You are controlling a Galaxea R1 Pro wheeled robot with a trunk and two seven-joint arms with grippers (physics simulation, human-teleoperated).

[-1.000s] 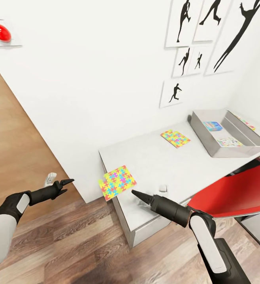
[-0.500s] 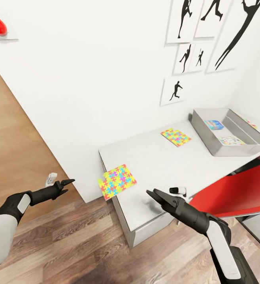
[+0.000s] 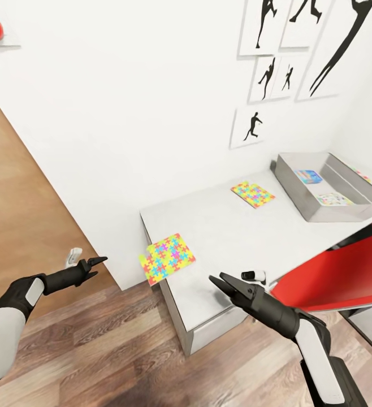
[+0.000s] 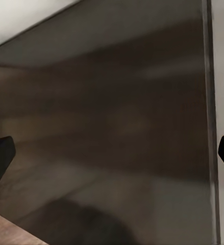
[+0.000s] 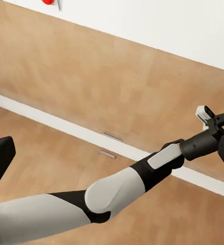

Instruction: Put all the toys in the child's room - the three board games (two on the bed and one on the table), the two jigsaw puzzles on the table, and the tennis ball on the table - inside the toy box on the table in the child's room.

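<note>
Puzzles out on the bench (image 3: 220, 226)
Right claw (image 3: 219, 283) spread beside the overhanging jigsaw puzzle (image 3: 167, 258); left claw (image 3: 94, 264) spread over floor; second puzzle (image 3: 252, 194) near toy box (image 3: 321, 212).

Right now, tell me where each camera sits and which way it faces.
Head view: on the head, looking down over the table, both jigsaw puzzles, toy box; both arms show.
Left wrist view: by the left gripper, facing a dark blurred surface; fingertips at the edges.
Right wrist view: by the right gripper, facing the wood-panelled wall.
Shared: head and right wrist views both show the left gripper.
</note>
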